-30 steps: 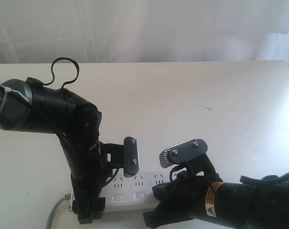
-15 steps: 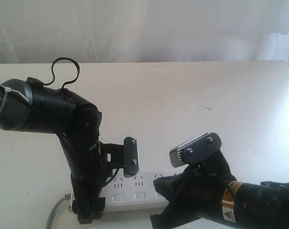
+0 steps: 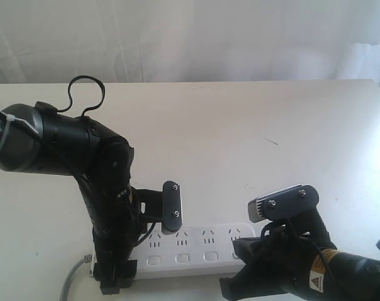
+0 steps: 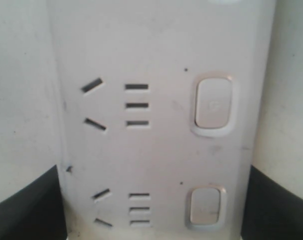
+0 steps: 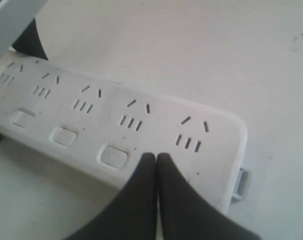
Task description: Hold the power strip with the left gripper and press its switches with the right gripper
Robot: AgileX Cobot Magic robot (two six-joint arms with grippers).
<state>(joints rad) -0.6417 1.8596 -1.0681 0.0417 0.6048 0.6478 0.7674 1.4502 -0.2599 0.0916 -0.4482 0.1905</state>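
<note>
The power strip lies clamped between the left fingers (spread wide), closed right fingers resting on it.

The power strip fills the view — two switches, black gripper fingers against its sides.

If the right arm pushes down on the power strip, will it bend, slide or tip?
Probably stiff: the strip is a hard-looking plastic bar lying flat on the table, so tipping seems unlikely. Its smooth shell might slide, but the left fingers flank both long sides and should check that.
</note>
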